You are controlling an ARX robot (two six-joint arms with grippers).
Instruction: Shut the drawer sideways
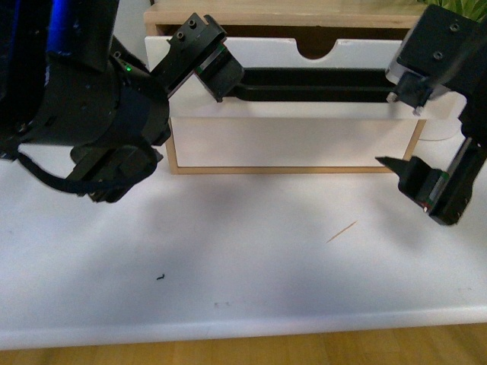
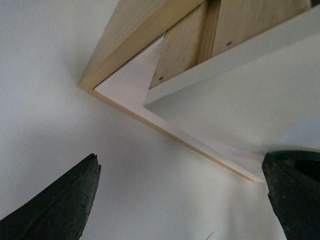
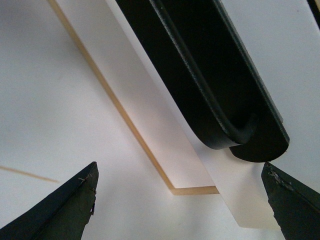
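The drawer (image 1: 274, 53) stands pulled out of the wooden cabinet (image 1: 228, 15). It has a white front, a long black bar handle (image 1: 319, 84) and a semicircular notch (image 1: 318, 50). My left gripper (image 1: 176, 125) is open and straddles the drawer's left end, one finger (image 1: 209, 65) over the handle's left end. The left wrist view shows the drawer front (image 2: 240, 100) and its wooden side (image 2: 185, 50) beyond the open left gripper (image 2: 180, 200). My right gripper (image 1: 389, 128) is open at the drawer's right end. The right wrist view shows the handle's end (image 3: 200, 75) beyond the open right gripper (image 3: 180, 200). Neither holds anything.
A plain white lower drawer front (image 1: 289, 141) sits shut under the open drawer. The white table (image 1: 228, 251) carries a thin wooden stick (image 1: 342, 232) and a small dark speck (image 1: 161, 277). Its front edge (image 1: 228, 328) is near. A white object (image 1: 441, 131) stands right of the cabinet.
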